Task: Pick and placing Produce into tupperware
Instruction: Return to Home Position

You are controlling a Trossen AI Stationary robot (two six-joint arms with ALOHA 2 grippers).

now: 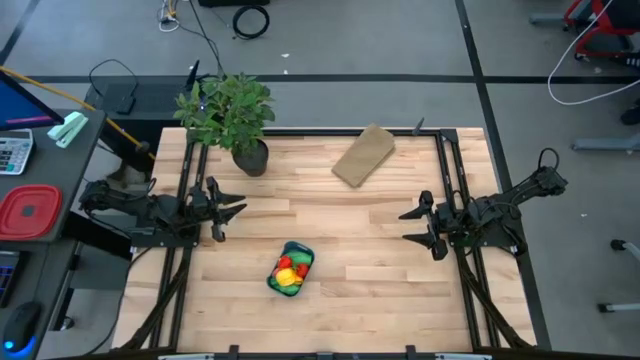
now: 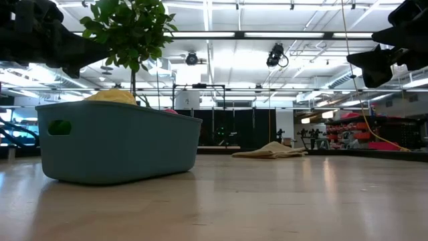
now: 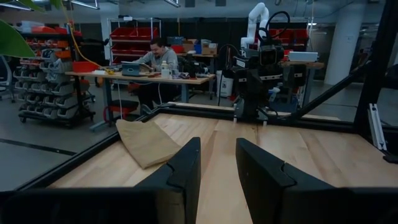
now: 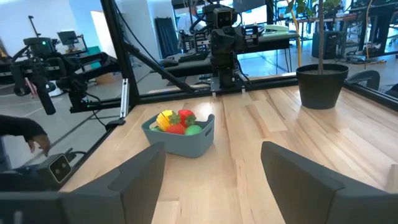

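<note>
Blue plastic with rounded corners, the tupperware (image 1: 291,270) sits on your pale wood-plank desk (image 1: 380,275) near its front edge, nearer the left of the 2 arms. All the produce (image 1: 288,272) you can see is heaped inside it: glossy red, yellow and green pieces, with a yellow lump poking above the rim in the low view. That view also shows an oval handle cut-out in the tub's end wall.

Your left end effector (image 1: 228,212) hangs at the desk's left side, well apart from the tub. Its 2 dark, flat fingers are parted with only bare desk showing through the gap. Your right end effector (image 1: 412,228) hangs at the right side, facing inward, and its fingers are spread wide and grasp nothing.

At the back of the desk, a leafy potted plant (image 1: 228,110) in a dark round pot stands at the left corner. A tan folded cloth (image 1: 363,155) lies flat right of centre, well apart from the tub.
</note>
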